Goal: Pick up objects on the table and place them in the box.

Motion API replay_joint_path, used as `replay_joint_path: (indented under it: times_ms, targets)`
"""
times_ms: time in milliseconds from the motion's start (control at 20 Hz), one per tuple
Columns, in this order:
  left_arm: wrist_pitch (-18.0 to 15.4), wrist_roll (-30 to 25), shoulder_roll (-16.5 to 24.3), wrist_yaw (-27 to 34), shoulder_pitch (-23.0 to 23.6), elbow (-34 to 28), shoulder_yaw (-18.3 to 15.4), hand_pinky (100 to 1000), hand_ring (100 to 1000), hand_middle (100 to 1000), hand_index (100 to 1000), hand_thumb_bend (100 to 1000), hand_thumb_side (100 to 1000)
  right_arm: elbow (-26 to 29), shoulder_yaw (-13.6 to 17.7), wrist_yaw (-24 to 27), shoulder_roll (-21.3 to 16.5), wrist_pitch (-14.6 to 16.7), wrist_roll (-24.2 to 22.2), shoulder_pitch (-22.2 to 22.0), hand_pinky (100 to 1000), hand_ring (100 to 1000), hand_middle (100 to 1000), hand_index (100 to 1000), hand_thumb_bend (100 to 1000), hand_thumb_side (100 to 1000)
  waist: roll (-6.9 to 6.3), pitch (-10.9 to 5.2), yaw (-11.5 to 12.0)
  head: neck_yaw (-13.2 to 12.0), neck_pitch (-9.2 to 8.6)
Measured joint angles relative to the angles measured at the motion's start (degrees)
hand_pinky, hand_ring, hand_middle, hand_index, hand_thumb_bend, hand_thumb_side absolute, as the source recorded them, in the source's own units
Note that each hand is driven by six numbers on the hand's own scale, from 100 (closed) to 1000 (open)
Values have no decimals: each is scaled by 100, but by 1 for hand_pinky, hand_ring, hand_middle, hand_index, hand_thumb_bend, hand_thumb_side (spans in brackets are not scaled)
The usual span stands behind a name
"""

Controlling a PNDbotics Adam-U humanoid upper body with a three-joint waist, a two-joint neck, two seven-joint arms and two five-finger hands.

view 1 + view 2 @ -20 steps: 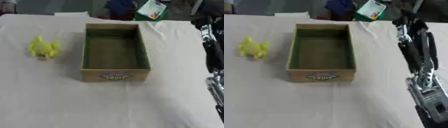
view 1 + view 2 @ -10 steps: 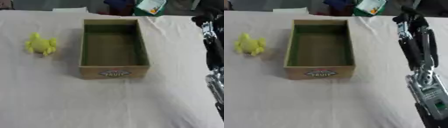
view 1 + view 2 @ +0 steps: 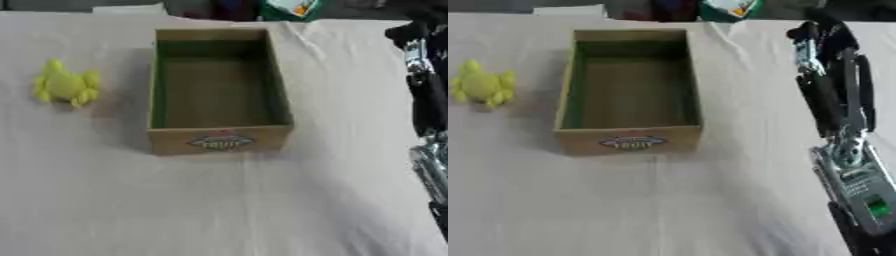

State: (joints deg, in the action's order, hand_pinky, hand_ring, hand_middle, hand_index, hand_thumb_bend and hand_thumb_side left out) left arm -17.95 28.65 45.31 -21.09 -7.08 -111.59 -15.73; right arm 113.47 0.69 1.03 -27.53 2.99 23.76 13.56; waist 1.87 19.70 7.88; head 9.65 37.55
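Right eye view: the fingers (image 3: 833, 100) of the right hand (image 3: 829, 75) are long, black and straight. They are not curled and they hold nothing. The hand is on the right side of the frame, over the worktop (image 3: 667, 200). It points up toward the top of the frame. Below it, a silver and black arm (image 3: 855, 185) runs down to the lower right corner. A small green spot shows on the arm.

The left hand does not show in either view.

To the left of the hand, well apart from it, sits the box (image 3: 627, 145). It is brown cardboard and open on top. It is in the middle of the frame, a bit toward the top. The inside looks greenish. A small label with colours is on its front wall.

Left of the box, at the left edge of the frame, lies a yellow toy (image 3: 481, 86). It rests on the worktop, apart from the box. I cannot tell what kind of toy it is.

The worktop has a pale cloth with a few wrinkles. At the top edge of the frame, past the box, a green and white thing (image 3: 728, 9) sticks in.
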Motion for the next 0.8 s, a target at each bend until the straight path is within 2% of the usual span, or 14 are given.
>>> replay_joint_path:
  times_ms: [150, 350, 500, 800]
  targets:
    - [56, -535, 359, -403, -154, 404, 5, 576, 705, 736, 925, 500, 830, 0, 1, -39, -5, 11, 17, -17, 891, 778, 613, 848, 100, 699, 1, 26, -13, -28, -43]
    - [-136, -1322, 814, -1141, -457, 1117, 79, 601, 750, 776, 944, 496, 912, 0, 0, -82, -7, 4, 34, -54, 892, 779, 613, 848, 100, 702, 0, 48, -69, -47, -108]
    - [-333, -1843, 1061, -1622, -774, 1643, 242, 607, 761, 784, 943, 496, 919, 0, -1, -101, -8, -2, 39, -64, 891, 779, 613, 848, 100, 704, -2, 49, -110, -47, -141]
    - [-786, -2761, 1364, -2098, -1539, 2669, 716, 638, 814, 828, 980, 585, 887, 0, -27, -104, -21, -21, 18, -81, 892, 779, 613, 848, 100, 703, -31, 49, -179, -75, -143]
